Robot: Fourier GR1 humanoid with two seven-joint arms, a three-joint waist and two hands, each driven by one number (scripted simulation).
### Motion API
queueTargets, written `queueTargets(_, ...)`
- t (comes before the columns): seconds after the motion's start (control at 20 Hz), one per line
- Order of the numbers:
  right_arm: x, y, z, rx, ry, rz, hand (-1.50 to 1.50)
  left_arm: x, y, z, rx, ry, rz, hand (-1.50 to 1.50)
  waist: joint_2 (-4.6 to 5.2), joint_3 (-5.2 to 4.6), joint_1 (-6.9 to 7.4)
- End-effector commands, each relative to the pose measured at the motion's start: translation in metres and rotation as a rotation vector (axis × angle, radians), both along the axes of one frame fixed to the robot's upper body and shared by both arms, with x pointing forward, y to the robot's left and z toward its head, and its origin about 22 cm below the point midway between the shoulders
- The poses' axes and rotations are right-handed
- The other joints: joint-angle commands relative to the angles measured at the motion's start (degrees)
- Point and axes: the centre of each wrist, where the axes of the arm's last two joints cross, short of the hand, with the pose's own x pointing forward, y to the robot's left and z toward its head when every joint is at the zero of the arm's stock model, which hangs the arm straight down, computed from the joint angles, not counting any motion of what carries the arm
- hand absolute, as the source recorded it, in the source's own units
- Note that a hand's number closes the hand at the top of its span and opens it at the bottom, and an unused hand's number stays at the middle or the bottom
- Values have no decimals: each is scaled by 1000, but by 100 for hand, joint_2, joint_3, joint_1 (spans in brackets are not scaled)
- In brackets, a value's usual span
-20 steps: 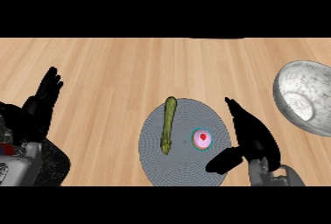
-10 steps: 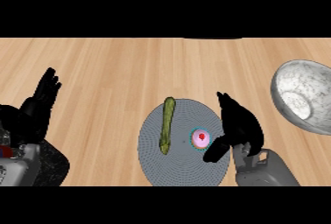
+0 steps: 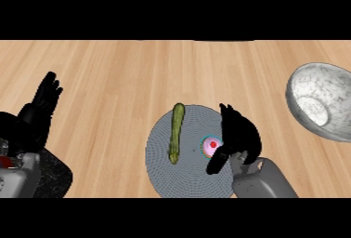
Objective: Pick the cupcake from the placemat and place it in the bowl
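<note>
One move nearer: right hand (image 3: 237,135) at cupcake (image 3: 211,145)
It has slid left over the mat (image 3: 168,179), fingers spread, nothing grasped yet.

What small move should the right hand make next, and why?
Probably close the right hand round the cupcake. The hand is open right beside it on the placemat, its fingers to the cupcake's right and its thumb below, and it holds nothing yet. The bowl stands off to the right.
</note>
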Motion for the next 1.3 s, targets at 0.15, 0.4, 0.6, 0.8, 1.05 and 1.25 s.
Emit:
queueTargets(0.15,-10,18,-27,-68,117,-122,-150,-11,1,-15,-9,2,-3,0,1,2,19)
queueTargets(0.4,-3,22,-22,-83,93,-140,-150,-3,4,0,-5,8,1,0,1,3,22)
queueTargets(0.6,13,15,-29,-85,95,-157,-150,-6,0,-1,-11,20,0,0,5,4,20)
queueTargets(0.8,17,9,-31,-21,133,-154,150,-1,-3,5,-22,-2,4,0,5,4,3)
queueTargets(1.05,12,4,-55,-3,98,-75,150,-8,-11,-7,-6,2,7,0,2,4,-17)
queueTargets(1.25,32,17,-52,21,74,-63,150,-3,19,7,-3,-9,-5,0,6,4,6)
